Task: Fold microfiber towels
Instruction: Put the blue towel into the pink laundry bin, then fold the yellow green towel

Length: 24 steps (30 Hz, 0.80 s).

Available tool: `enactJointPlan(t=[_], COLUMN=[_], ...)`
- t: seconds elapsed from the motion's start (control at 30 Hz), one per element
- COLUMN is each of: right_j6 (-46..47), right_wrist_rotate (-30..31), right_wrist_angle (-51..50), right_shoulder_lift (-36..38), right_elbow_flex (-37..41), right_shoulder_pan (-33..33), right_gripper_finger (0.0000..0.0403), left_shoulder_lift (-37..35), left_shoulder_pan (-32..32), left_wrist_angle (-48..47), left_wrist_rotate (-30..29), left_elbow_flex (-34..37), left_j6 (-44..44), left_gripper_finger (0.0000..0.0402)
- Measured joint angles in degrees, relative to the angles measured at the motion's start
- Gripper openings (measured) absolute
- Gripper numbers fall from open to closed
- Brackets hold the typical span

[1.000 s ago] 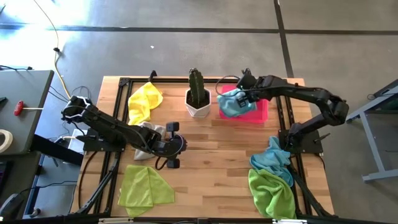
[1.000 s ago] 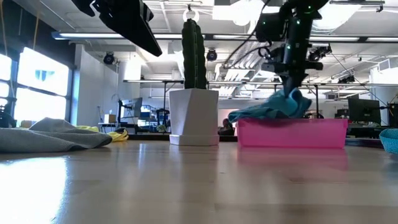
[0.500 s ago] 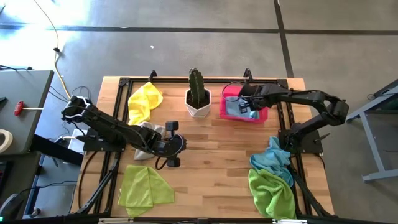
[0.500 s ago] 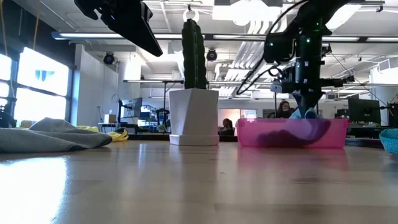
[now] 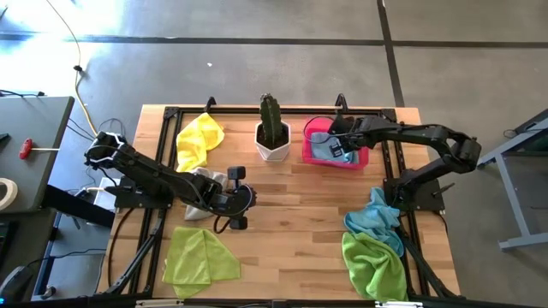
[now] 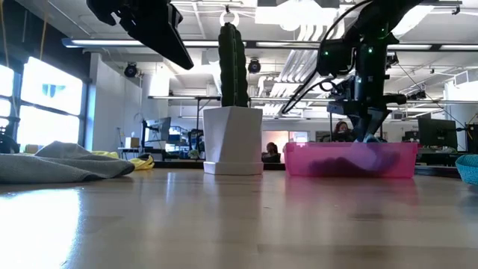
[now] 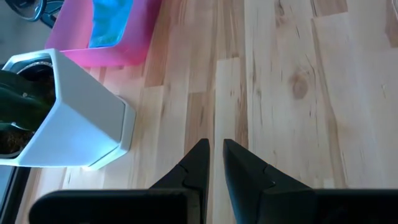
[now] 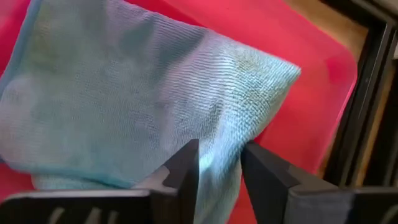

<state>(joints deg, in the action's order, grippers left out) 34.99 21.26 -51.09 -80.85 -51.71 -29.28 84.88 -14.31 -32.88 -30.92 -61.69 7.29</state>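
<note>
A light blue towel [image 5: 324, 147] lies in the pink tray [image 5: 361, 161] at the far right. My right gripper [image 8: 219, 163] reaches down into the tray from above, open, with a ridge of that towel [image 8: 124, 93] under and between its fingertips. My left gripper [image 7: 216, 149] hangs above bare wood at the table's middle left, shut and holding nothing. A grey towel [image 5: 199, 184] lies under the left arm. A yellow towel [image 5: 199, 139] lies far left and a lime green one [image 5: 199, 257] near left. At the near right, a light blue towel [image 5: 377, 221] lies next to a green one [image 5: 372, 261]. My right gripper's open fingers [image 8: 180, 171] point down at the light blue towel near one of its folded edges [image 8: 224, 130]. The towel rests in the tray. I cannot tell whether the fingertips still touch the cloth.
A cactus in a white pot [image 5: 273, 133] stands at the far middle, just left of the tray. Bare wood [image 5: 291, 214] spreads across the middle of the table. A black frame [image 5: 394, 154] runs along the table's edges.
My right gripper has gone down into the pink tray with the light blue towel. The towel was bunched above the rim and now lies inside the tray. The gripper has then opened and let the towel go.
</note>
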Motion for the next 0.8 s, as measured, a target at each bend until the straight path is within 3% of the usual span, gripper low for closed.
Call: enactJointPlan(t=[0.3,0.4,0.57,0.7,0.8], right_j6=[-5.56,-10.26,-16.05,-19.12,-21.76], right_wrist_rotate=[-0.48,-5.06,-14.29,-14.82,-14.72], right_wrist_angle=[-6.2,-3.79,2.0,8.87,15.15], right_shoulder_lift=[0.36,0.38,0.16,0.16,0.16], right_elbow_flex=[-8.75,-9.45,-9.3,-9.3,-9.3], right_shoulder_pan=[0.68,2.95,9.3,16.9,23.15], right_gripper_finger=[0.0123,0.0124,0.0124,0.0124,0.0124], left_shoulder_lift=[0.02,0.02,0.02,0.09,1.07], left_shoulder_pan=[0.02,0.02,0.02,-0.07,-1.5], left_wrist_angle=[-0.15,-0.33,-0.59,-4.53,-9.68], left_wrist_rotate=[-1.86,-0.11,13.66,28.4,34.66], left_elbow_flex=[0.0,0.0,0.0,0.0,0.0], left_j6=[1.83,4.01,4.75,9.48,16.36], left_gripper_finger=[0.0039,0.0039,0.0039,0.0039,0.0039])
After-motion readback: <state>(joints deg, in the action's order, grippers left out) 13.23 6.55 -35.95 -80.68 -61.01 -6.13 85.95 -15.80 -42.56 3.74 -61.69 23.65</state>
